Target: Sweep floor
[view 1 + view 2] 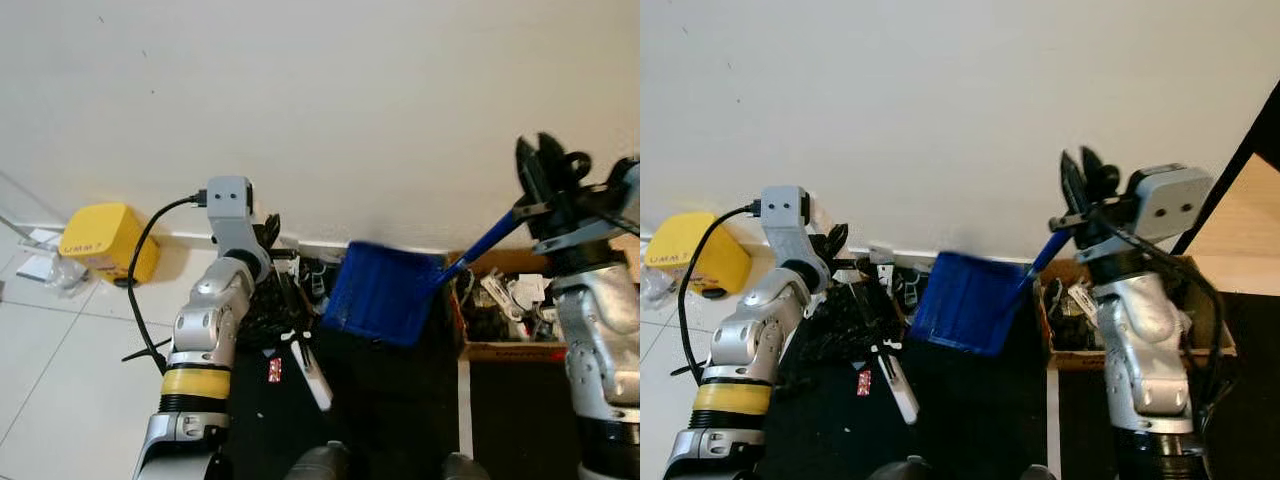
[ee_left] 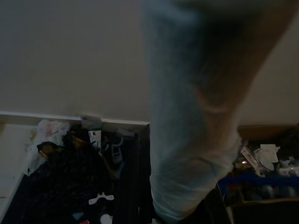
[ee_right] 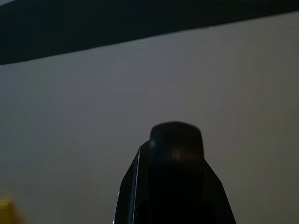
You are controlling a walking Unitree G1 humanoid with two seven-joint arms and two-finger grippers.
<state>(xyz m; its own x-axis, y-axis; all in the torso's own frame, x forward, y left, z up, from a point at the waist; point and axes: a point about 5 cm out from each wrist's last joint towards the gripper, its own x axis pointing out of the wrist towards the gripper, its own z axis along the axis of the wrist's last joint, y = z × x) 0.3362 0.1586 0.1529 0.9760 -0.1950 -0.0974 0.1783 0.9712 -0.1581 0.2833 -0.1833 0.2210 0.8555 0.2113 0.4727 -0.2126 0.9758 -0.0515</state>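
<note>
Left eye view: right pincer clamped on handle of blue dustpan, pan held raised above black mat near wall base, presumably for carrying. Left pincer state indeterminable.

The two eye views look from the robot's head, forward and down at a white wall and the floor below it. Both show the same things: the yellow box, the blue dustpan and the cardboard box. The right eye sees them shifted toward the left. The left wrist view is dark and looks toward the wall's bottom edge and the black clutter, with something blurry very close. The right wrist view faces the wall, very near a dark finger.
</note>
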